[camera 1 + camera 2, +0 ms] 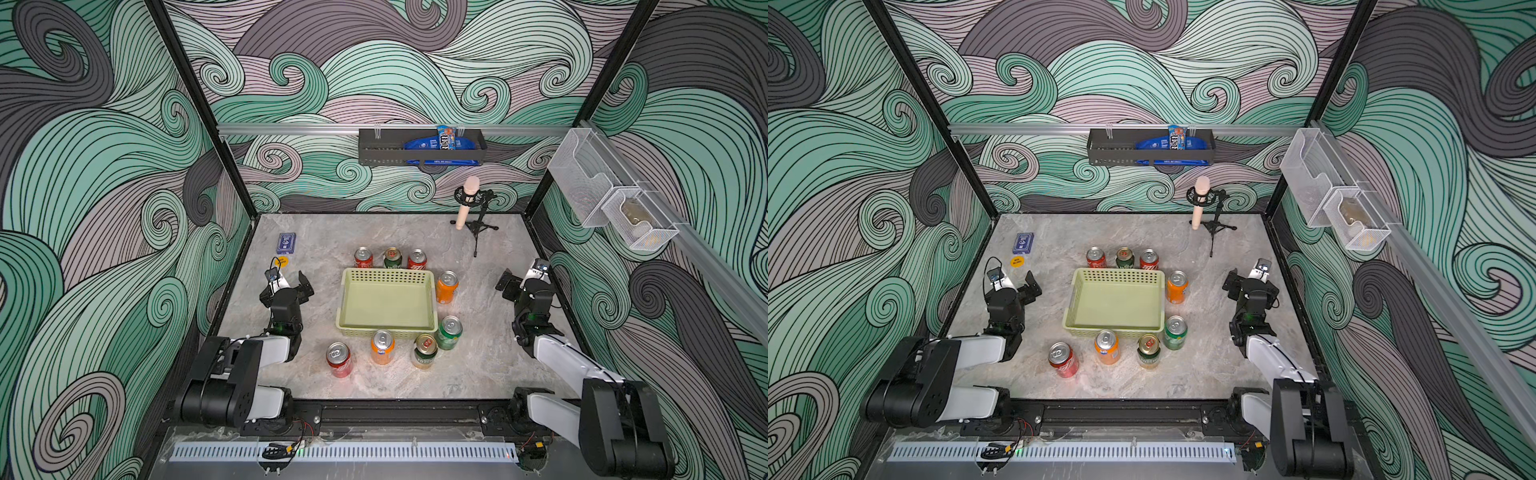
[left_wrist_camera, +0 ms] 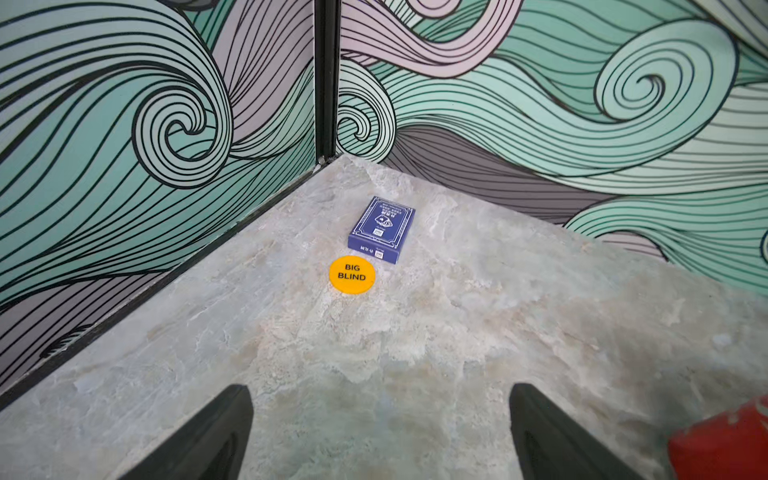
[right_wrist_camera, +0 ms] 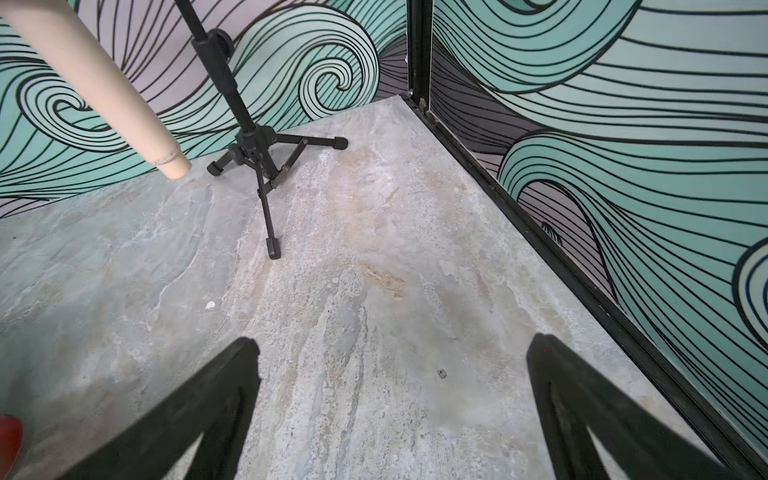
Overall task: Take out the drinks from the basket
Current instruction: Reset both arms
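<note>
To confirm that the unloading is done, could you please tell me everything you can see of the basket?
The basket is shallow, rectangular and pale yellow-green, plastic by its look, with a thick rim, rows of holes in its far wall and a plain floor. It is empty and sits flat in the middle of the table. Eight cans stand around it on three sides; whether the nearest touch it cannot be told.

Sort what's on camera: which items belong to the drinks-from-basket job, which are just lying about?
Job: basket, empty; three red cans; two orange cans; two dark green cans; bright green can; all standing outside it.
Lying about: card deck; yellow Big Blind chip; microphone on stand; black wall rack with snack packets; wire mesh bins.
</note>
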### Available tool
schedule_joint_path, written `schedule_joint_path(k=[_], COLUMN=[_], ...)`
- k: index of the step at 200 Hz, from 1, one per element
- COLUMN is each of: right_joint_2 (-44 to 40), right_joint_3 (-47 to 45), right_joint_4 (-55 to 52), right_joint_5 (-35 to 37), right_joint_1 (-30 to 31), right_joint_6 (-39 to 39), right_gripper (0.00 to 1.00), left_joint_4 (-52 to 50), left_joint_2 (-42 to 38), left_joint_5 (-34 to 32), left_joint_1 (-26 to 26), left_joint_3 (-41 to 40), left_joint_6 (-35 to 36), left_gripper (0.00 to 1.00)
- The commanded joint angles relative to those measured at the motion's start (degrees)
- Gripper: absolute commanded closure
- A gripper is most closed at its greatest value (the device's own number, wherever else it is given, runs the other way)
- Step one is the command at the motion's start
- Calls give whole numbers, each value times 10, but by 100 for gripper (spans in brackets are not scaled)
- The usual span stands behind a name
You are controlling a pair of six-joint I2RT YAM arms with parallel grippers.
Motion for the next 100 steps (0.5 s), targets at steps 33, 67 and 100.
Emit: schedule_joint_path(k=[33,67,100], right_joint_2=[83,105,114], right_joint_3=[-61,-89,-83], right_joint_4=[262,348,351], right_joint_5=[-13,-31,-52], right_joint_1=[-1,-1,-1], right_joint_6=[-25,-31,-42], right_gripper=[0,0,0], left_joint_4=[220,178,279], left_joint_2=[103,83,120], left_joint_5=[106,99,133], left_joint_1=[18,24,22], left_joint_3=[-19,-14,-35], left_joint_6=[85,58,97], left_gripper=[1,1,1])
